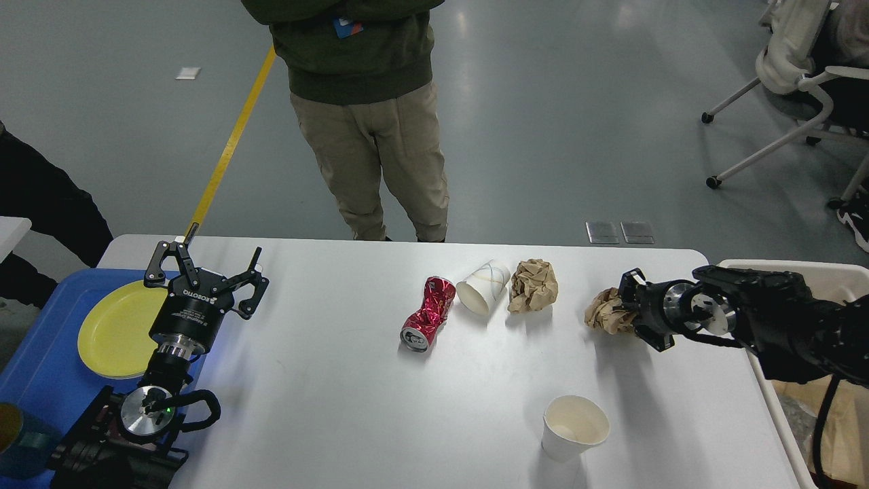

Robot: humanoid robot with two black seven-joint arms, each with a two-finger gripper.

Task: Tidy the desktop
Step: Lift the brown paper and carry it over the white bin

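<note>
The white desktop [326, 407] fills the lower view. On it lie a crushed red can [428, 314], a tipped paper cup [483, 286], a crumpled brown paper ball [533, 285] and an upright white paper cup [574, 428]. My right gripper [623, 314] is shut on a second crumpled brown paper ball [606, 312] and holds it just above the desktop's right part. My left gripper [204, 268] is open and empty above the desktop's left edge.
A blue tray [41, 367] with a yellow plate [112, 329] sits at the left. A beige bin [815, 407] stands at the right edge, holding brown paper. A person [366, 122] stands behind the table. Office chairs are at the far right.
</note>
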